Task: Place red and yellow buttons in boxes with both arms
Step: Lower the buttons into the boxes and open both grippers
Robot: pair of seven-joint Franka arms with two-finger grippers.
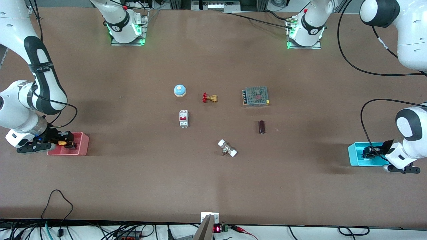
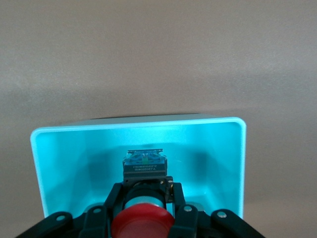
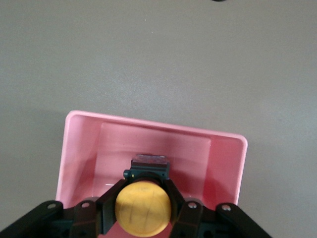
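Observation:
My right gripper (image 1: 65, 140) is inside the pink box (image 1: 83, 145) at the right arm's end of the table. It is shut on the yellow button (image 1: 61, 142). In the right wrist view the yellow cap (image 3: 143, 208) sits between the black fingers (image 3: 110, 198), low over the pink box's floor (image 3: 188, 148). My left gripper (image 1: 368, 152) is inside the cyan box (image 1: 354, 155) at the left arm's end. It is shut on the red button (image 2: 142, 222). The button's black base points into the cyan box (image 2: 59, 163), between the fingers (image 2: 178, 196).
Mid-table lie a blue dome bell (image 1: 179, 90), a brass valve with a red handle (image 1: 209, 98), a white circuit breaker (image 1: 183, 118), a metal power supply (image 1: 256, 96), a dark cylinder (image 1: 262, 127) and a white-ended fitting (image 1: 227, 148).

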